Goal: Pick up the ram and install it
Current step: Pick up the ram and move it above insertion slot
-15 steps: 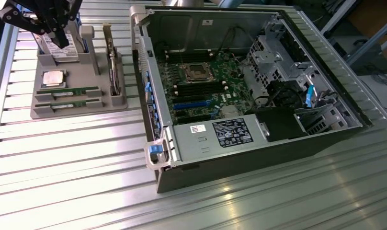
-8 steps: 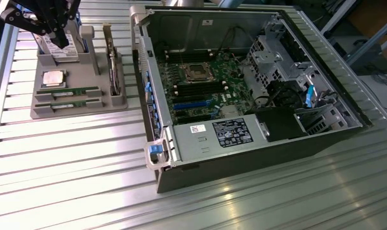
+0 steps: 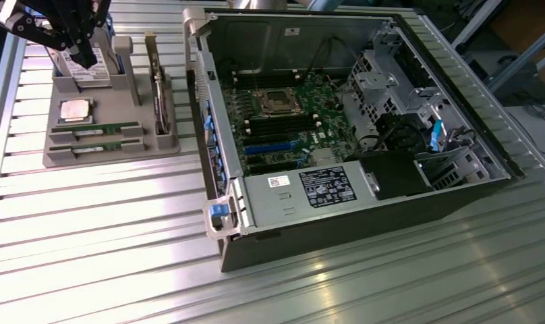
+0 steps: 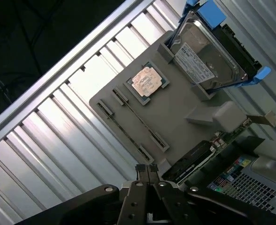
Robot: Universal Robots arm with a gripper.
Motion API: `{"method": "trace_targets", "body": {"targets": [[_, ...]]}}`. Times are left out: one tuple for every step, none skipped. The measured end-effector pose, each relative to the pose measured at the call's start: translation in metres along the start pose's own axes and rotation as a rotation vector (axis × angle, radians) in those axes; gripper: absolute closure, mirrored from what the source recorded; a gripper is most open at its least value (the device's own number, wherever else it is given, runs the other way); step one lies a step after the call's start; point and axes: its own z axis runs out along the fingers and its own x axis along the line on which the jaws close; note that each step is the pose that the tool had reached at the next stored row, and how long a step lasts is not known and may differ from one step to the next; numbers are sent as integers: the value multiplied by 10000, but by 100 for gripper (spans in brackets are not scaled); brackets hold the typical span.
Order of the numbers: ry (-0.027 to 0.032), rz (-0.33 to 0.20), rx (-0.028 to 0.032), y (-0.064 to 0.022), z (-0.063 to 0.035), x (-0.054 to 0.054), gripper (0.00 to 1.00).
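At the exterior view's upper left, my black gripper (image 3: pixel 81 57) has its fingers pressed together, empty. I judge the thin green ram stick (image 3: pixel 94 126) light, stiff and fragile; grasp it by its long edges.

— What does everything stand on?
— A ribbed silver aluminium tabletop (image 3: pixel 92 223), with bright light glaring off it.
— And beyond it?
— At the exterior view's far right, grey metal frame struts (image 3: pixel 525 62) and a pale floor (image 3: pixel 538 131) with cables.

A robot's closed gripper (image 3: pixel 84 59) is hovering over a hard drive (image 3: pixel 72 69) on a grey tray (image 3: pixel 70 159) holding two ram sticks (image 3: pixel 94 127), beside an open computer case (image 3: pixel 363 228).
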Motion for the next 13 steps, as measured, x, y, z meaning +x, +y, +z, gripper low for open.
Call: {"method": "trace_targets", "body": {"targets": [[5, -120, -3, 0, 0, 0, 89], [10, -217, -5, 0, 0, 0, 89], [13, -327, -7, 0, 0, 0, 89], [19, -455, -11, 0, 0, 0, 89], [24, -575, -13, 0, 0, 0, 89], [27, -669, -15, 0, 0, 0, 89], [32, -771, -18, 0, 0, 0, 89], [37, -885, -20, 0, 0, 0, 89], [45, -1090, -24, 0, 0, 0, 89], [50, -1215, -27, 0, 0, 0, 89], [55, -1342, -30, 0, 0, 0, 89], [59, -1449, -32, 0, 0, 0, 89], [63, -1543, -34, 0, 0, 0, 89]]}}
